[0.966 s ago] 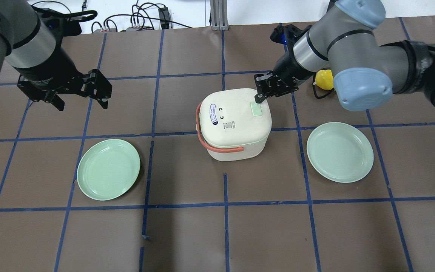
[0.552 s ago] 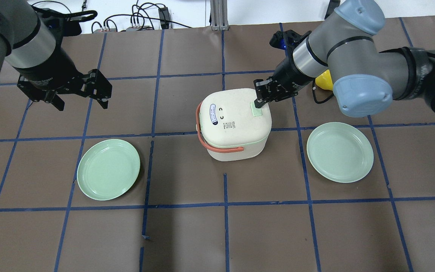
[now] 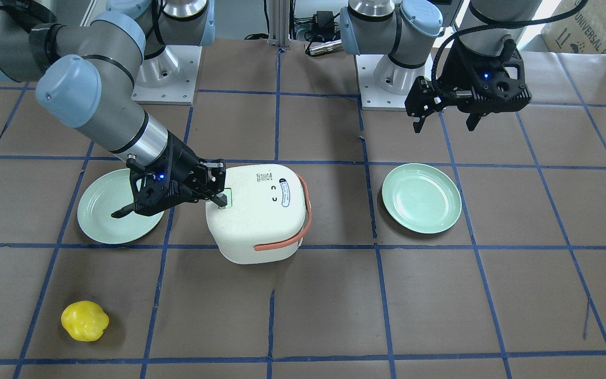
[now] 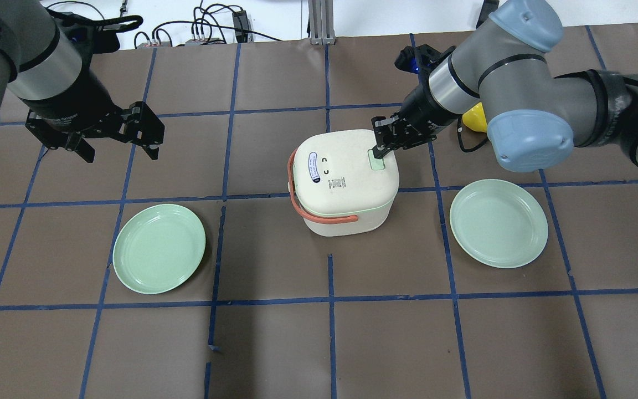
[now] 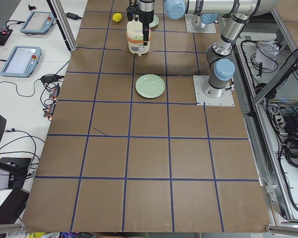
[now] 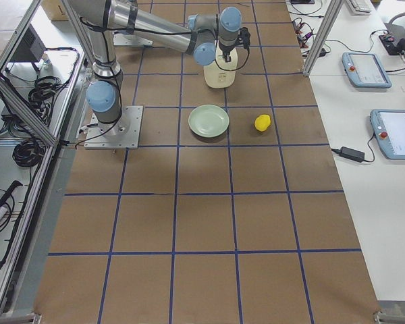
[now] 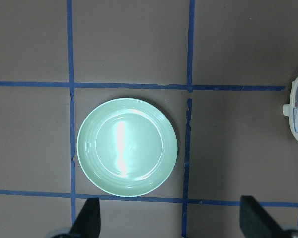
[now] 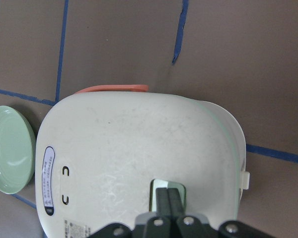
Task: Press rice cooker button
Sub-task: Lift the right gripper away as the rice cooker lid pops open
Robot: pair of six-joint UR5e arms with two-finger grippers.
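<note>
1. Reaching in, my right gripper [image 4: 379,152], jaws shut together and empty, puts its tips on the pale green button [image 4: 376,164] atop the white rice cooker [image 4: 344,183], mid-table [image 4: 274,343]; my left gripper [image 4: 119,149] hangs open, well apart
2. Risk: my slanted push could skid off the button or shove the cooker
3. Lid label too small to read; a cardboard box [image 3: 592,21] reads "UNIVERSAL"

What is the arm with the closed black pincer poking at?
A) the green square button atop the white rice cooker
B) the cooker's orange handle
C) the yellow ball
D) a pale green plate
A: the right gripper, shut, sits on the green square button atop the white rice cooker.
</note>
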